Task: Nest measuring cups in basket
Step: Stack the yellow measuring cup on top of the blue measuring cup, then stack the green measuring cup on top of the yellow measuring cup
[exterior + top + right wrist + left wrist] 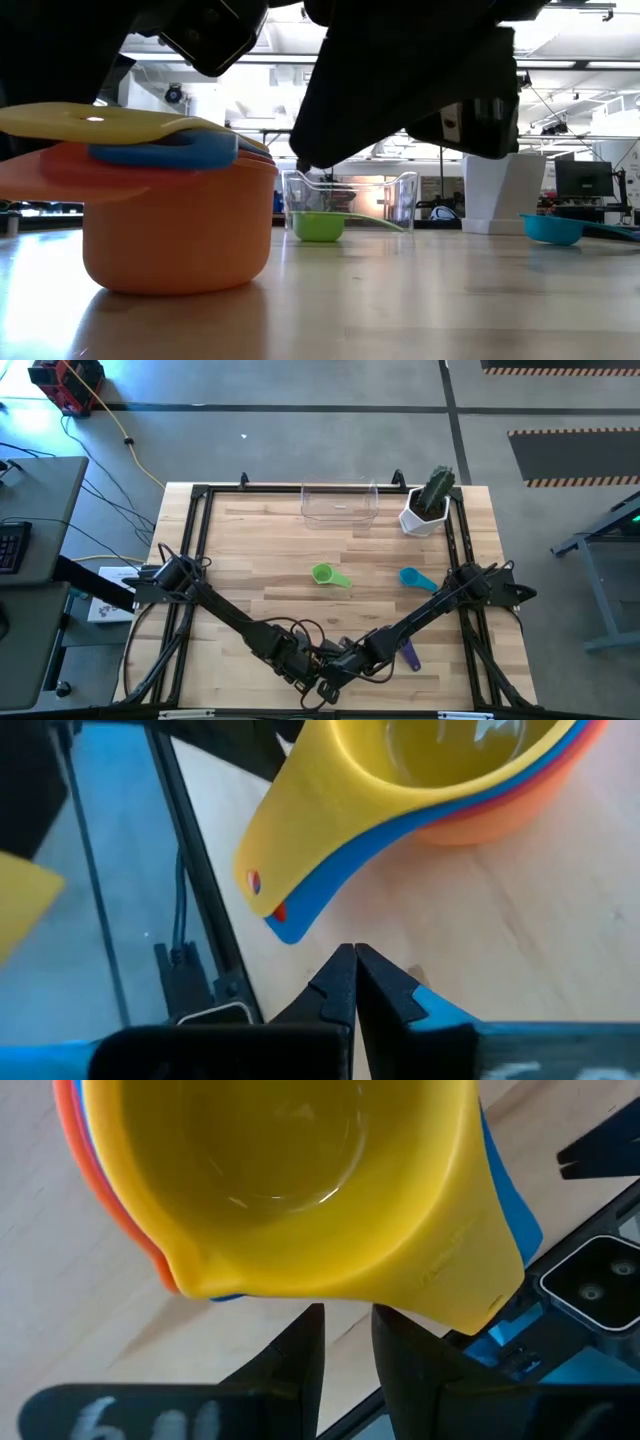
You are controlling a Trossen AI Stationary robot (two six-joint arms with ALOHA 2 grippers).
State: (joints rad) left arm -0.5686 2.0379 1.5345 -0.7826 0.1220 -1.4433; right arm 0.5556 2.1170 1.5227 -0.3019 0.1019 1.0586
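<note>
A nested stack of measuring cups (pixel 180 235) stands on the table near its near edge: orange at the bottom, then red, blue and yellow on top. In the high view both arms hide it. My left gripper (pixel 347 1315) sits just beside the yellow cup's (pixel 300 1170) rim, its fingers a narrow gap apart. My right gripper (pixel 354 952) is shut, a short way off the tips of the stacked handles (pixel 275 905). A green cup (pixel 325 574), a teal cup (pixel 412 577) and a purple cup (pixel 408 653) lie separately on the table. The clear basket (pixel 340 503) stands at the far edge. My left gripper's fingertips (pixel 385 1320) stand right at the yellow cup's lower rim by the handle root (pixel 440 1295); whether they touch it, I cannot tell. Nothing lies between the fingers.
A white pot with a cactus (pixel 428 508) stands to the right of the basket. Black frame rails (pixel 190 550) run along the table's edges. Bare wood lies between the loose cups and the basket.
</note>
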